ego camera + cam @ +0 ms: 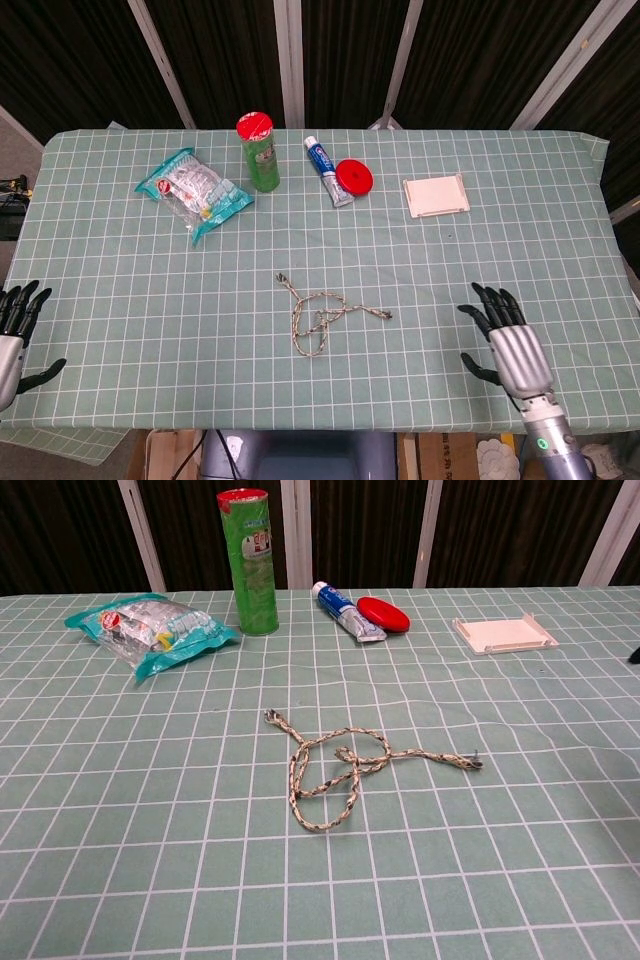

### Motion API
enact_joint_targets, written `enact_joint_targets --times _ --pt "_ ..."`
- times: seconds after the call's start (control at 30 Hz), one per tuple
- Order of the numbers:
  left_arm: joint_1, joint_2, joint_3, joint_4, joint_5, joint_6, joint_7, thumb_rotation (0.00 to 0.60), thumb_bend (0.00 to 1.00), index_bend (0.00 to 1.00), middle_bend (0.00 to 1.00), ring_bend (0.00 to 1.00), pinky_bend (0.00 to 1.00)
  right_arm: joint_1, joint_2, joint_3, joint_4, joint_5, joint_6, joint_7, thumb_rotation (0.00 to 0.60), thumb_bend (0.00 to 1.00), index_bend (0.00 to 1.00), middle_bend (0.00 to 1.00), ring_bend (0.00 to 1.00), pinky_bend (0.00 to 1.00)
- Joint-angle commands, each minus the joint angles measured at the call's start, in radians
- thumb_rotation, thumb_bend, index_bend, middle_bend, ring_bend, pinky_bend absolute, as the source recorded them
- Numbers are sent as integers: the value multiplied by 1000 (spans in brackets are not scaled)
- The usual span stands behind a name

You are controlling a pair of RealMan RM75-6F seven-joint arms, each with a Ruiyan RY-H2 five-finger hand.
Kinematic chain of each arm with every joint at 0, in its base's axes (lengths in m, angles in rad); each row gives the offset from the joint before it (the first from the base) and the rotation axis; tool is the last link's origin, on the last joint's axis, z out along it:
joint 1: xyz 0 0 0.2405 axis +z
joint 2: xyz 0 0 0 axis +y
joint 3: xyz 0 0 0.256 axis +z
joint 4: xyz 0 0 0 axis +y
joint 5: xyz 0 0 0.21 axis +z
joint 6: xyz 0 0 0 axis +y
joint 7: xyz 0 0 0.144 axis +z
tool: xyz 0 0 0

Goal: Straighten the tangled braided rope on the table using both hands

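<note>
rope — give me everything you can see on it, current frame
The rope is a thin braided cord, pale with dark flecks, lying flat on the green checked tablecloth near the table's middle. It is tangled: one loop bulges toward the near edge, and strands cross over each other in a loose knot at its centre. One end trails toward the far left, the other runs out to the right and ends in a dark tip. Nothing touches it; neither hand is on it.
</note>
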Motion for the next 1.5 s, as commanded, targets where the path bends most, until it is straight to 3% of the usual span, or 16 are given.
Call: enact_joint_targets --times 0.03,0.23,0.57,1.5 --pt "-2 1 0 1 1 -3 -1 600 9 0 0 0 0 78 -123 58 -18 100 -84 -116 600 283 347 61 0 0" --pt "-4 5 2 -2 1 -9 -14 600 10 7 0 0 0 155 -303 114 72 238 -132 -244 600 282 397 82 0 0" --pt "-10 8 3 -1 -3 -19 -29 600 10 9 0 0 0 218 -472 150 234 335 -140 -284 600 280 455 110 0 0" --pt "-15 8 3 -4 -11 -28 -31 600 10 10 0 0 0 285 -590 166 426 419 -161 -233 600 360 534 127 0 0"
